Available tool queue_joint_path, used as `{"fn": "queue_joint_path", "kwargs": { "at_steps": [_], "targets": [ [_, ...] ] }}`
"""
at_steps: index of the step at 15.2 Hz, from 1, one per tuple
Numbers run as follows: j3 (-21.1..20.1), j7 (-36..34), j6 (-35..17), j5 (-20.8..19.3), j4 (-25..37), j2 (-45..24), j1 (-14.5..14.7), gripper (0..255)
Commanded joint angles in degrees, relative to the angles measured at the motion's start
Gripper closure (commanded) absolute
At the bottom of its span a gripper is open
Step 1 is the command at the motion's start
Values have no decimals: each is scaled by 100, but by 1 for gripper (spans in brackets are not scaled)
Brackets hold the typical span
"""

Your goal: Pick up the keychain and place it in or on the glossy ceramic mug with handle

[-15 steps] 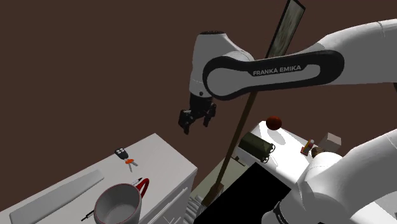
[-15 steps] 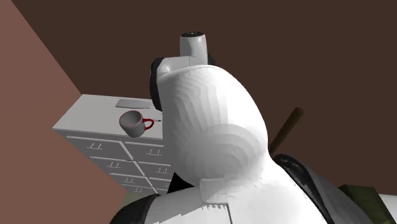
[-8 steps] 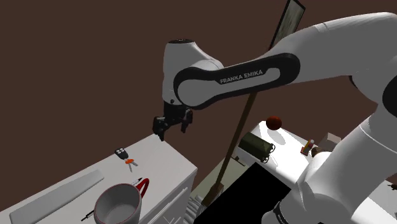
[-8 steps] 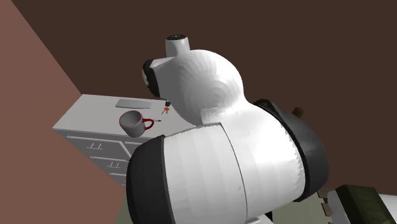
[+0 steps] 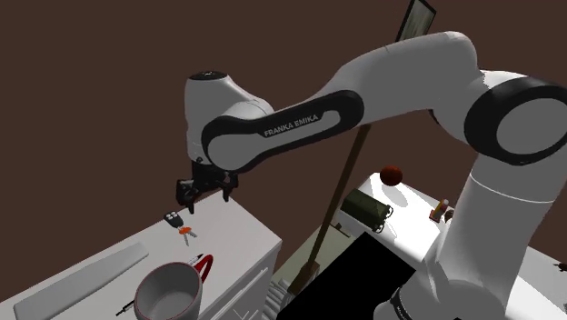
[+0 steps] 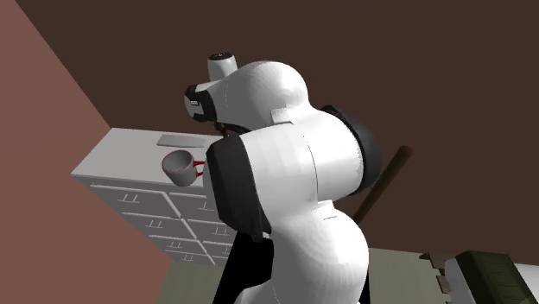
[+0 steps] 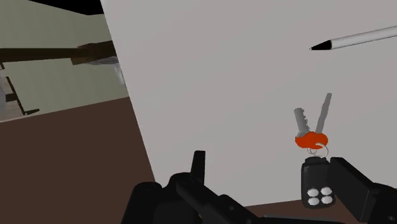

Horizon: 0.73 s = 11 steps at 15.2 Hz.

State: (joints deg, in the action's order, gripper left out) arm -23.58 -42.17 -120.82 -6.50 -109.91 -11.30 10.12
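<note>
Hand (image 5: 204, 193), fingers apart and empty, above the keychain (image 7: 311, 141), fob just beside one fingertip.

The shoulder camera looks down past the arm (image 5: 300, 118) onto a white dresser (image 5: 223, 227). The second camera sits close behind the arm, facing the same dresser and mug (image 6: 179, 166). The wrist camera hovers near the dresser top, over the keychain (image 7: 313, 172).

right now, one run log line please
stage: pre-grasp | hand: open, above keychain, not touching | keychain: flat on dresser | mug: upright, empty
</note>
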Motion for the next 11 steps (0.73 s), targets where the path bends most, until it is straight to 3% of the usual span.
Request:
{"fn": "queue_joint_path", "kwargs": {
  "at_steps": [1,6,11],
  "targets": [
    [-18,-240,14,-201,452,-458,158,0],
    [41,-620,123,-577,1535,-1451,568,0],
    [27,-696,-172,-701,1398,-1635,542,0]
  ]
}}
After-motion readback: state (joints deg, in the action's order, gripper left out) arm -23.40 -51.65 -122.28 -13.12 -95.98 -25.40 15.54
